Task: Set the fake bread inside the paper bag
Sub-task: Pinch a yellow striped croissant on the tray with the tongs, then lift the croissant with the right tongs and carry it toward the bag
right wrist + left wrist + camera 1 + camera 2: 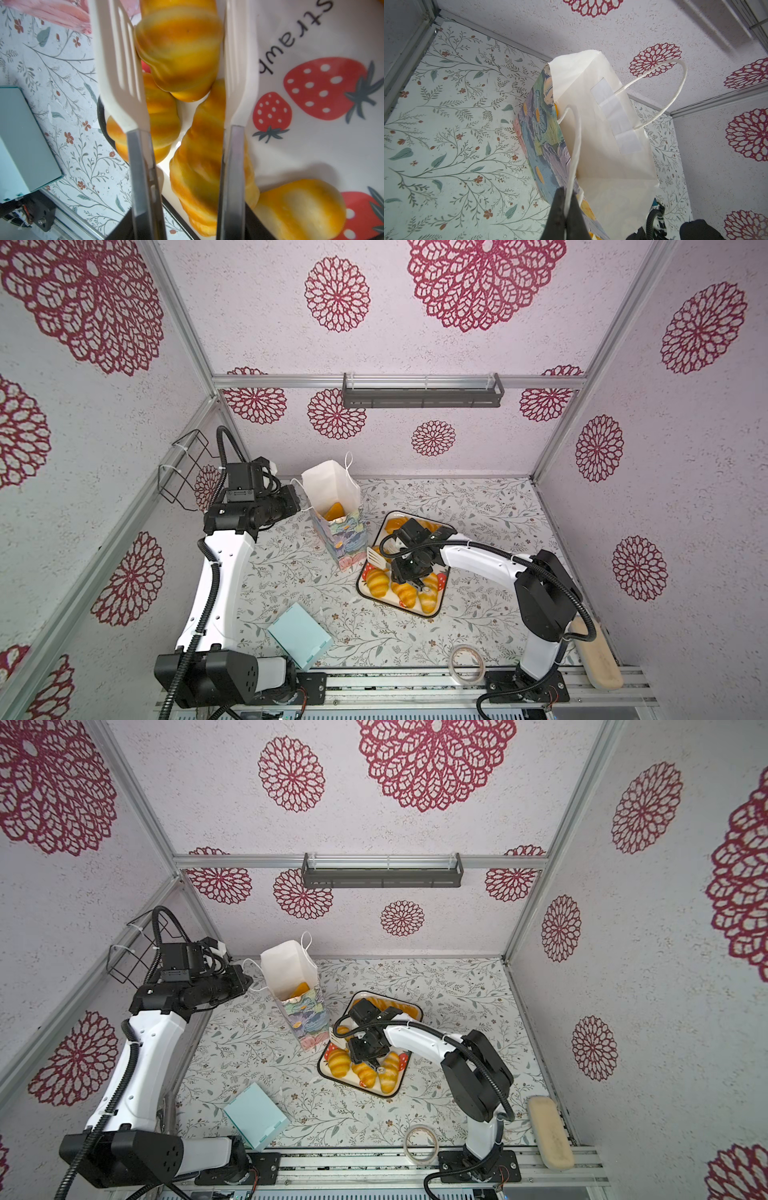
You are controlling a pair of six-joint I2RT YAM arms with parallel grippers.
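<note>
Two tools at work over the flowered counter (478,531). Left tool (565,199) pinched together on one white cord handle (574,149) of the paper bag (345,539), no gap between the black fingers (558,207). Bag upright toward the far left of the counter, mouth open, white inside, with one orange piece of fake bread (334,511) lying at the bottom.

Just beside the bag, a strawberry-printed tray (301,149) carrying the rest: three striped croissants (377,583) along the near end in both top views, more bread (395,524) at the far end, partly hidden under the right arm (482,558).

Right tool (401,566) clamped around a pair of tongs (118,62), low over the tray. Tong blades apart, white and slotted, with one croissant (178,47) between them; one blade against its side, cannot tell whether the other touches.

Well apart, near the front edge: a light blue box (300,635), a roll of tape (467,664) and a pale beige block (596,659).
</note>
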